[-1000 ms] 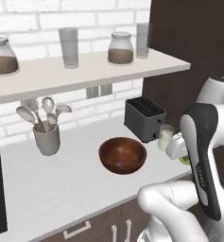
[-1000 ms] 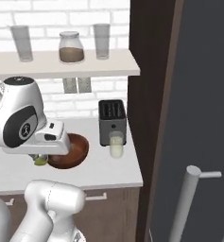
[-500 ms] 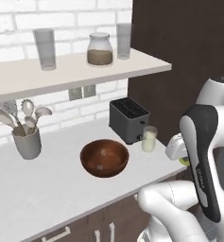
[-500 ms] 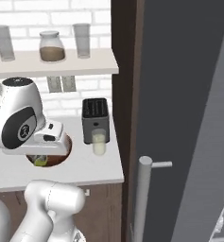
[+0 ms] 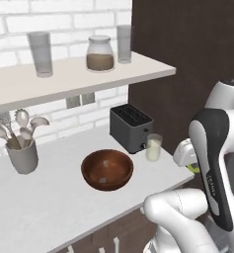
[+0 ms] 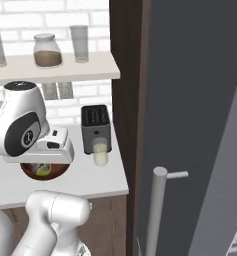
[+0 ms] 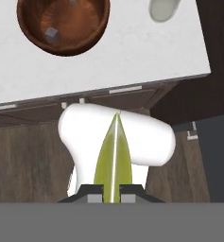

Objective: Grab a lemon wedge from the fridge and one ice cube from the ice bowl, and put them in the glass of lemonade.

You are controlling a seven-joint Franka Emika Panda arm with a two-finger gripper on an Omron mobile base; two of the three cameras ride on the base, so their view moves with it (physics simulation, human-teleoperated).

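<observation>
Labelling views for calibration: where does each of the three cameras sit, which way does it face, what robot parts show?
Left base view: behind the arm, left; faces the counter with bowl, toaster, lemonade; arm at lower right.
Right base view: behind, right; faces the grey fridge door and counter end; arm at lower left.
Hand view: on the hand, looking down at the counter edge; gripper shut on a lemon wedge.
Shared: bowl and lemonade appear in all three.

White counter [image 5: 54, 197] with ice bowl [image 5: 107, 170], glass of lemonade [image 5: 153, 147], toaster [image 5: 131, 127], utensil cup [image 5: 22, 156].
</observation>
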